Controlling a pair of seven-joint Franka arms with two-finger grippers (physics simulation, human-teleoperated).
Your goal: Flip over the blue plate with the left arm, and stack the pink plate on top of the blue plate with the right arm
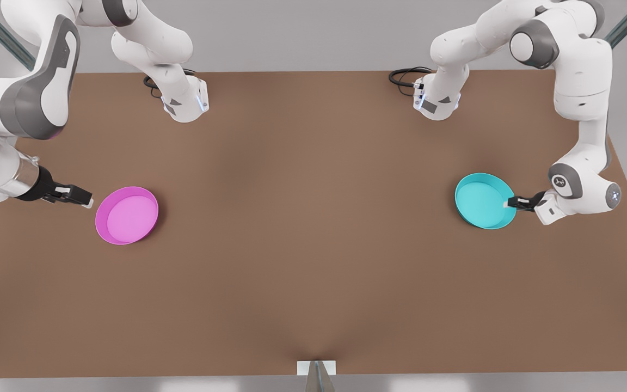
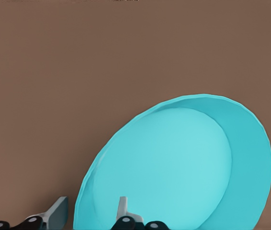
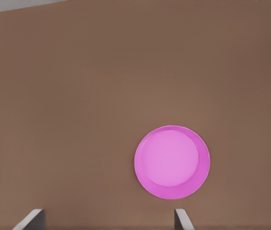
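The blue plate point(image 1: 482, 200) lies open side up on the table at the front view's right. My left gripper point(image 1: 508, 203) reaches in from that side at its rim. In the left wrist view the blue plate point(image 2: 174, 167) is close, and my left gripper point(image 2: 90, 213) is open, one finger inside the rim and one outside. The pink plate point(image 1: 127, 215) lies open side up at the front view's left. My right gripper point(image 1: 89, 202) stops just short of its rim. In the right wrist view the pink plate point(image 3: 172, 162) is ahead of the open right gripper point(image 3: 107, 220).
The brown table point(image 1: 313, 245) stretches wide between the two plates. Both arm bases point(image 1: 185, 103) point(image 1: 436, 100) stand at the far edge with black cables beside them. A small white mount point(image 1: 317, 368) sits at the near edge.
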